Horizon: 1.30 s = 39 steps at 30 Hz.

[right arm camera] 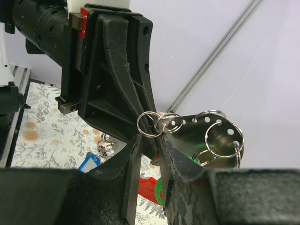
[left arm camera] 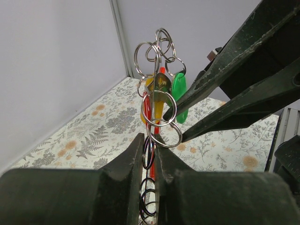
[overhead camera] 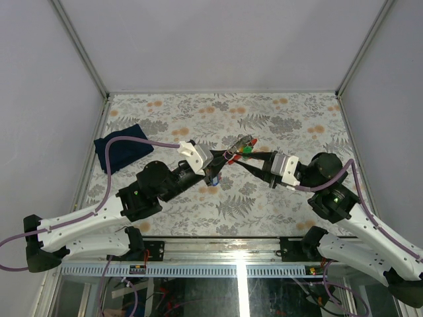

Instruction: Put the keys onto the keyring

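Bright even light, blurred near jaws

Too small to separate at top-view centre: keys (overhead camera: 245, 149). Hidden between fingers of left gripper (left arm camera: 150, 144), bottom centre: lower loops of keyring (left arm camera: 159, 93).

The table (overhead camera: 198, 105) has a pale cover printed with grey ferns and orange blossoms. At its far left lies 1 dark blue cloth (overhead camera: 129, 155), folded, close to the left wall. Plain pale walls (overhead camera: 218, 39) close off the left, far and right sides, and 2 metal posts (overhead camera: 79, 46) rise from the far corners. A perforated metal rail (overhead camera: 218, 269) runs along the near edge.
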{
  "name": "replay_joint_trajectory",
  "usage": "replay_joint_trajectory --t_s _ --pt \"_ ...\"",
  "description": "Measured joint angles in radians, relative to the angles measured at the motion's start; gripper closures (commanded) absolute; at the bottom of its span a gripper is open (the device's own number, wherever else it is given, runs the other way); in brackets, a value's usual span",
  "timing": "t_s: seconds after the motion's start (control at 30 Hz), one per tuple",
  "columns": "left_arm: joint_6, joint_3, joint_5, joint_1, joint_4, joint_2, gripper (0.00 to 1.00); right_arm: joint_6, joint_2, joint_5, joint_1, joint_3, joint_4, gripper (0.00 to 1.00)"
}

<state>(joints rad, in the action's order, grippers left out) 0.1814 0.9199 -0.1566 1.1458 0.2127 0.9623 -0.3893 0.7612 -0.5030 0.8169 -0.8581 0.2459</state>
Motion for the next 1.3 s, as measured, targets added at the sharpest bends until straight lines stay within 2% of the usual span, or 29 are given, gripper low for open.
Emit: replay_joint_trajectory --t_s 1.3 --pt "0.021 0.000 0.016 0.000 0.000 0.003 1.00 0.061 -0.010 -0.026 0.000 0.026 0.067 0.70"
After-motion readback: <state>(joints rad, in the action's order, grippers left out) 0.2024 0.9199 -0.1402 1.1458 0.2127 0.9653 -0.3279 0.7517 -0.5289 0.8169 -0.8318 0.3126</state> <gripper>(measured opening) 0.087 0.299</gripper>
